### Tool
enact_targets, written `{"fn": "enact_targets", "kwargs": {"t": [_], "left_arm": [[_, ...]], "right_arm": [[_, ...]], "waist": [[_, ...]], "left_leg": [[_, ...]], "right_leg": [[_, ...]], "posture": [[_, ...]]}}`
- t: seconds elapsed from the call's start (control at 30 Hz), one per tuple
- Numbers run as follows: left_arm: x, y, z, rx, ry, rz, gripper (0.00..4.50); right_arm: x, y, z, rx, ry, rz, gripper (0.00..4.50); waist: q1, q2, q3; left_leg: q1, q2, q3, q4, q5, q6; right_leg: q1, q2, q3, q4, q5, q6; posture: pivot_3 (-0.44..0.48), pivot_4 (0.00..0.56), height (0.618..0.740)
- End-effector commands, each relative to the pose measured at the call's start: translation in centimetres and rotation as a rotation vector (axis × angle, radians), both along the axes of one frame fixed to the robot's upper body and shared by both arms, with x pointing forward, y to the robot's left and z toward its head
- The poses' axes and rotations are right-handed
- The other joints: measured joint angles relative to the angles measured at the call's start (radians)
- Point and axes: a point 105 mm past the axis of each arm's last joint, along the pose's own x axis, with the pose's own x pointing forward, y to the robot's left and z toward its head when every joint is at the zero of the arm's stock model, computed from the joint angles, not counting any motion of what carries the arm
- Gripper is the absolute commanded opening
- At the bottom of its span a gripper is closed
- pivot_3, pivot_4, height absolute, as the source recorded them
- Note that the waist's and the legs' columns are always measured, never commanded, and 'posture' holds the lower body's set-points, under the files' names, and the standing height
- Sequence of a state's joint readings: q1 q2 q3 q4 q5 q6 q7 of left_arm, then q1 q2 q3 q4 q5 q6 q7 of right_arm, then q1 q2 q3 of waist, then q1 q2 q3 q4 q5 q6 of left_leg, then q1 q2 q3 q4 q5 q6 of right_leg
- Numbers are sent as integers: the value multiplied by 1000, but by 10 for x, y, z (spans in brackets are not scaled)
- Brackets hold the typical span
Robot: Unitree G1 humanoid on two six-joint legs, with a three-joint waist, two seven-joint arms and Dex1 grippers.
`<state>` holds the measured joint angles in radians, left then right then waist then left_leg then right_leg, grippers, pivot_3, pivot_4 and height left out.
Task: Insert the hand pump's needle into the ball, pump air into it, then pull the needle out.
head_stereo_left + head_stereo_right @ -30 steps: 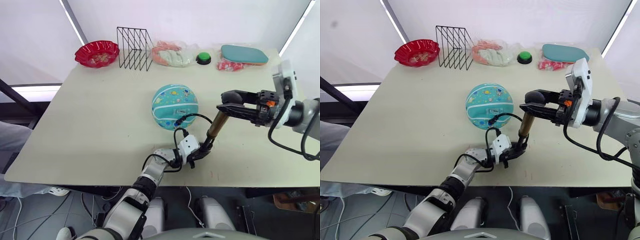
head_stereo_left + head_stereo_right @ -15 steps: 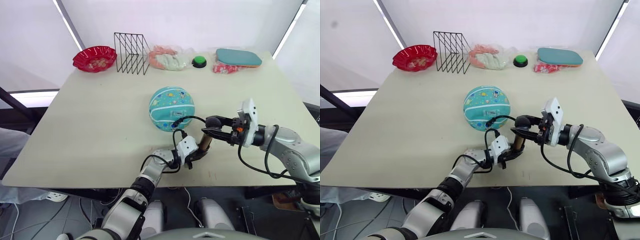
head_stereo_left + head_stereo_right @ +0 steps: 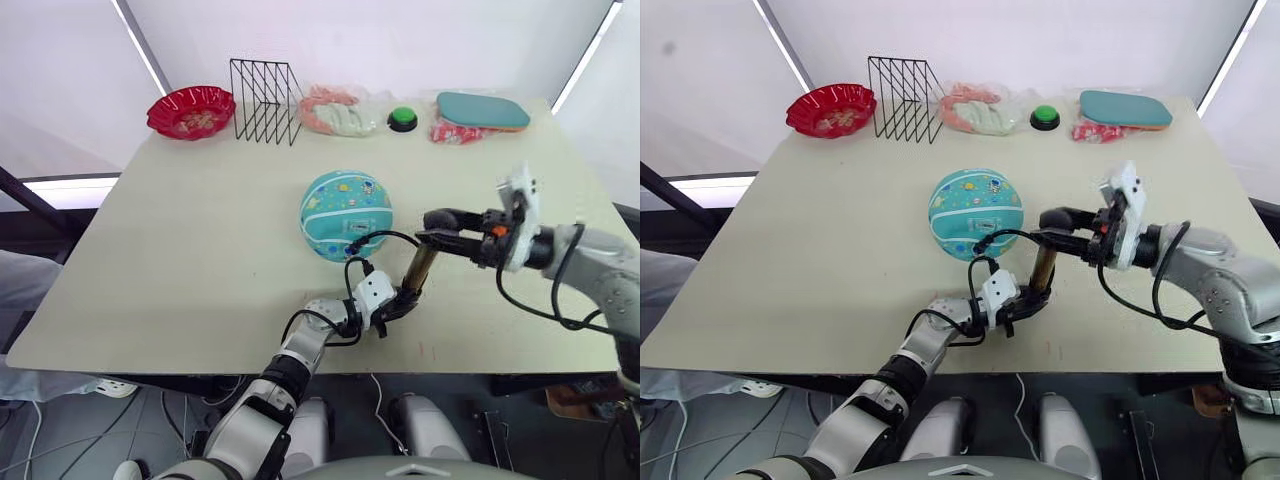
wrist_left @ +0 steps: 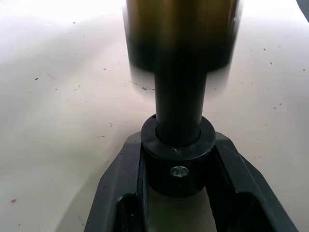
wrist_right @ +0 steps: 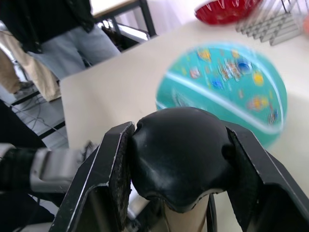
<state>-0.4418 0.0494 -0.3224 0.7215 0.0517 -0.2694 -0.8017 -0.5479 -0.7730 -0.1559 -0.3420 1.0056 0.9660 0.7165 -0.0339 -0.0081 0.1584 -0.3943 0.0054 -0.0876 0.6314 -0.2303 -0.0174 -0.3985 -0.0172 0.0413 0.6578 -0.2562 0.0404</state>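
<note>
Beige table (image 3: 180, 230), wide and mostly bare across the near half. Teal ball (image 3: 346, 214) near the centre, round, resting on the tabletop with its white sticker facing the robot. Along the far edge, from left to right and well apart from the ball: red bowl (image 3: 191, 109) at the left corner, black wire rack beside it, crumpled bag of pink and pale stuff (image 3: 336, 109), small green button, flat teal pad (image 3: 483, 110) on a red wrapper. None of these between the grippers and the ball.

Just in front of the ball, hand pump (image 3: 420, 270), bronze barrel tilted up off the table. Right gripper (image 3: 438, 219) closed around the black knob at the upper end, both fingers (image 5: 106, 179) pressed against it. Left gripper (image 3: 397, 303) low on the table, clamped on the black collar at the lower end, fingers (image 4: 244, 181) tight on either side. Thin black hose (image 3: 375, 240) looping from the pump base up to the ball's near face, ending at the needle (image 3: 352, 247) fitting against the rubber; pin itself too small to make out.
</note>
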Motion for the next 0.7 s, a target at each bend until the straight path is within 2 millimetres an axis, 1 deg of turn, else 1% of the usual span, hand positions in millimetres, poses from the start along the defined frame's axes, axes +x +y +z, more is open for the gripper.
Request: {"fn": "enact_targets", "kwargs": {"t": [0.03, 0.13, 0.17, 0.23, 0.33, 0.37, 0.43, 0.47, 0.53, 0.57, 0.6, 0.63, 0.67, 0.7], "left_arm": [[-15, 16, -40, 86, 141, 26, 1053], [-15, 15, -40, 83, 143, 22, 1053], [-16, 15, -40, 83, 144, 21, 1053], [-16, 15, -40, 83, 145, 21, 1053], [-16, 14, -41, 83, 145, 21, 1053], [-16, 14, -41, 82, 144, 21, 1053], [-16, 14, -41, 82, 142, 21, 1052], [-16, 14, -41, 82, 141, 22, 1052], [-16, 15, -41, 82, 139, 25, 1052], [-16, 15, -41, 82, 139, 27, 1052], [-16, 15, -41, 82, 139, 28, 1052], [-16, 16, -41, 82, 139, 30, 1052], [-16, 16, -41, 83, 139, 30, 1052], [-16, 16, -41, 83, 139, 30, 1052]], "right_arm": [[-15, -15, 66, 63, -194, -38, 2036], [-20, -21, 84, 76, -204, -53, 2036], [-20, -22, 87, 81, -201, -56, 2036], [-17, -21, 78, 68, -166, -66, 2036], [-8, -20, 47, 38, -80, -84, 2036], [-5, -19, 33, 39, -39, -88, 2036], [-1, -17, 5, -18, 10, -91, 2036], [1, -14, -13, -33, 51, -88, 2036], [3, -9, -39, -71, 97, -80, 2036], [3, -7, -48, -90, 109, -76, 2036], [5, -4, -66, -102, 135, -77, 2036], [6, -2, -79, -111, 151, -76, 2036], [7, -1, -87, -113, 159, -75, 2036], [7, -1, -91, -114, 160, -73, 2036]], "waist": [[2, 0, 2], [4, -2, 3], [4, -2, 3], [6, -2, 3], [7, -2, 2], [7, -2, 2], [7, -4, -1], [4, -2, -3], [-3, -4, -9], [-7, -3, -11], [-9, -3, -11], [-13, -3, -12], [-13, -3, -12], [-13, -3, -12]], "left_leg": [[-3, 0, 0, 1, 0, 0], [-3, 0, 0, 1, 0, 0], [-3, 0, 0, 1, 0, 0], [-3, 0, 0, 1, 0, 0], [-2, 0, 1, 1, 0, 0], [-2, 0, 1, 1, 0, 0], [-1, 0, 1, 1, 0, 0], [0, 1, 1, 1, 0, 0], [3, 1, 1, 1, 0, 0], [4, 1, 2, 1, 0, 0], [7, 1, 2, 1, 0, 0], [10, 2, 3, 0, 0, 0], [15, 3, 4, -2, 0, 0], [16, 4, 3, -2, 0, 0]], "right_leg": [[-2, 0, 0, 0, 1, 1], [-2, 0, 0, 0, 0, 1], [-2, 0, 0, 0, 1, 1], [-2, 0, 0, 0, 0, 1], [-2, 0, 0, 0, 0, 1], [-2, 0, 1, 0, 0, 1], [-1, 0, 1, 0, 0, 1], [0, 1, 0, 0, 0, 1], [3, 1, 1, 0, 0, 1], [4, 1, 1, 0, 0, 1], [6, 1, 2, 0, 0, 1], [8, 1, 2, 1, 0, 0], [12, 2, 3, 0, -2, -2], [14, 3, 2, 0, -2, -3]], "posture": [[0, 150, 740], [0, 150, 740], [0, 150, 740], [0, 150, 740], [0, 150, 740], [0, 150, 740], [0, 150, 740], [0, 150, 740], [0, 150, 740], [0, 150, 740], [0, 150, 740], [0, 150, 740], [0, 150, 740], [0, 150, 740]]}}
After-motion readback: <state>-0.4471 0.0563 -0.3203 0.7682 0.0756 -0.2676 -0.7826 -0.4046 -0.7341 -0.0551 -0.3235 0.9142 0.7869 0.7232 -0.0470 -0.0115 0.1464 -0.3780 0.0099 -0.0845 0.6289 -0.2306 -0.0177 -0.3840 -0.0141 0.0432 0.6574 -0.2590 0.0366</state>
